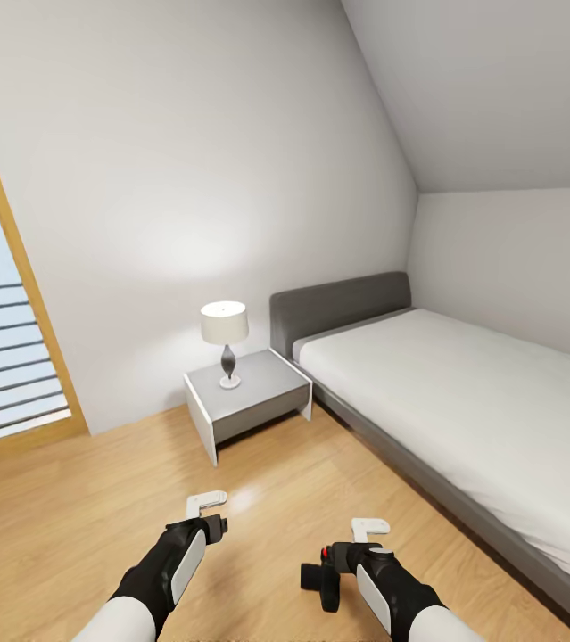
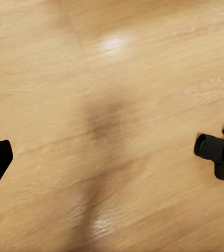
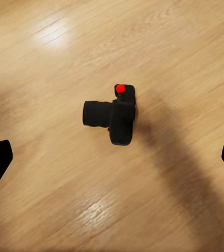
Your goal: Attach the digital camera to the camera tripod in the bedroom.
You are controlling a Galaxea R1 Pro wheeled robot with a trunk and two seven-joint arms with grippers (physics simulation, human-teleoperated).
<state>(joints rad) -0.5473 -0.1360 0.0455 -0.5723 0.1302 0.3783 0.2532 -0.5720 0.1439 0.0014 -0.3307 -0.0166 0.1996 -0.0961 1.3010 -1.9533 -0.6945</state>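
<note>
**Hovering over the camera on the bedroom floor**

Lying on the wood floor (image 1: 70,517), the digital camera (image 3: 114,114) sits directly beneath the right gripper (image 1: 369,528), apart from its spread, empty fingers; the left gripper (image 1: 206,501) hangs beside it, also spread and empty; bed (image 1: 463,401) to the right.

Black digital camera (image 3: 114,115) (red button)
</note>
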